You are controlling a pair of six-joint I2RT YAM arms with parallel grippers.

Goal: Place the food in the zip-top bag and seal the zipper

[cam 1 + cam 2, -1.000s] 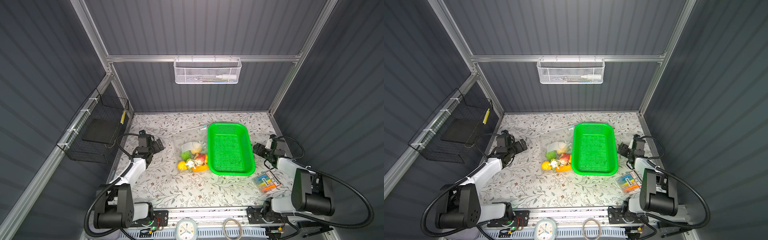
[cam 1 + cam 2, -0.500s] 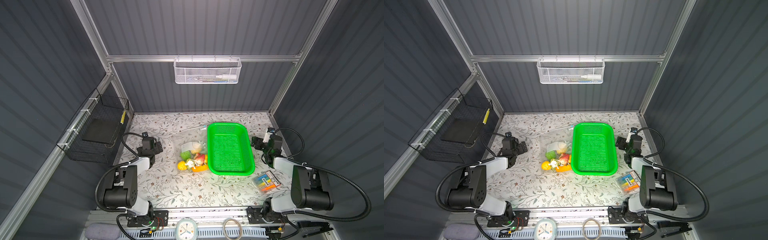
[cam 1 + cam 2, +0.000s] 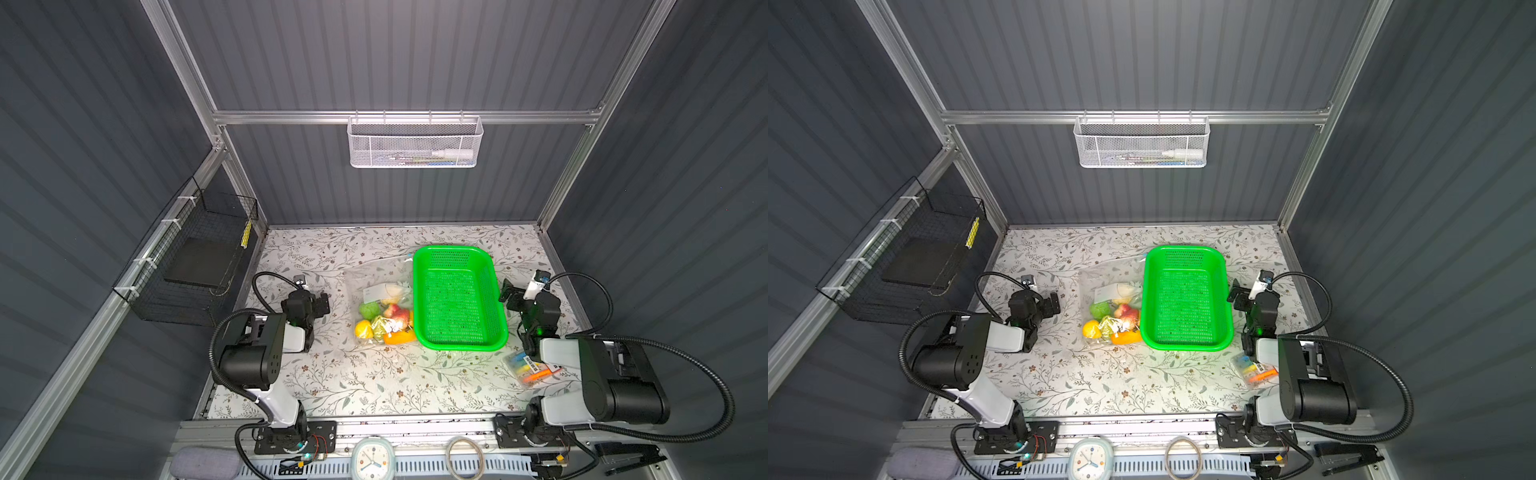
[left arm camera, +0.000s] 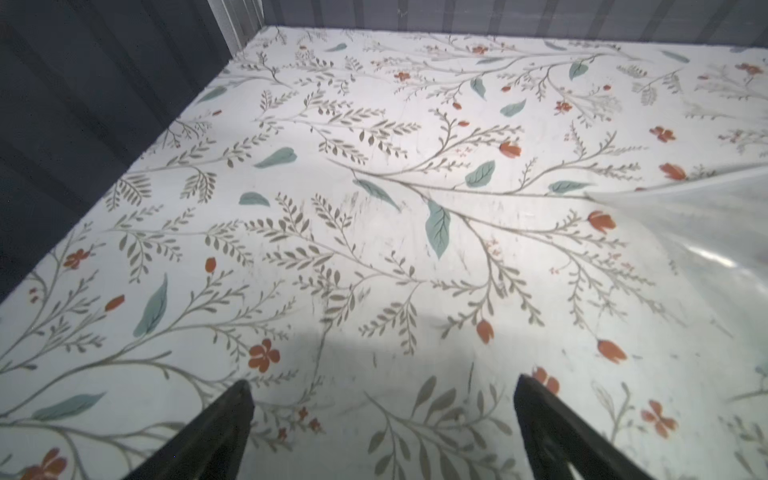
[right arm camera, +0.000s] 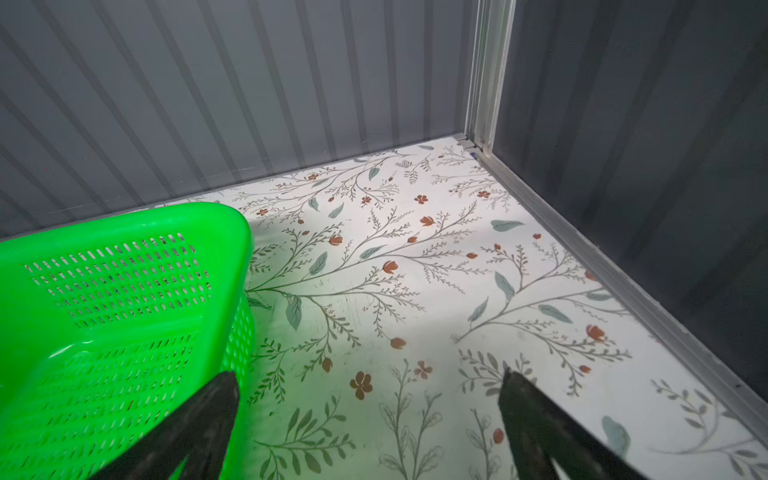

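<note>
The zip-top bag (image 3: 374,276) lies flat on the floral surface (image 3: 374,386), with its right edge against the green basket (image 3: 457,299). The food (image 3: 384,322) sits bunched inside the bag's near half. The left claw (image 3: 321,305) hovers left of the bag and apart from it, spread wide and holding nothing. The right claw (image 3: 509,293) hangs just right of the basket, likewise spread and empty. A marker packet (image 3: 530,368) lies nearer, beside the right arm.

Grey ribbed walls (image 3: 415,50); floral table (image 3: 374,386); aluminium frame (image 3: 291,117)
</note>
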